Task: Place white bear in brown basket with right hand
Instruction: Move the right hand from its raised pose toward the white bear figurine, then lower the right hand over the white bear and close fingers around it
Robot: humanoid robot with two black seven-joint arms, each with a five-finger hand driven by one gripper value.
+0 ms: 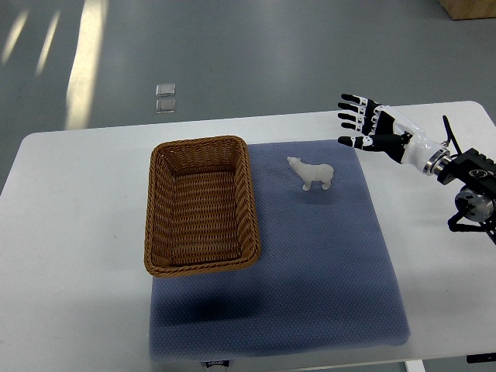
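A small white bear [311, 173] stands upright on the blue-grey mat [310, 263], just right of the brown wicker basket [159, 225]. The basket is rectangular and holds nothing. My right hand [363, 121] comes in from the right edge and hovers above the table's far right part, up and to the right of the bear. Its fingers [354, 113] are spread and hold nothing. There is a clear gap between the hand and the bear. My left arm does not show.
The mat lies on a white table [70, 232] with rounded corners. Grey floor lies beyond the far edge, with a small pale object [165, 98] on it. A cardboard box corner [469, 8] shows at the top right.
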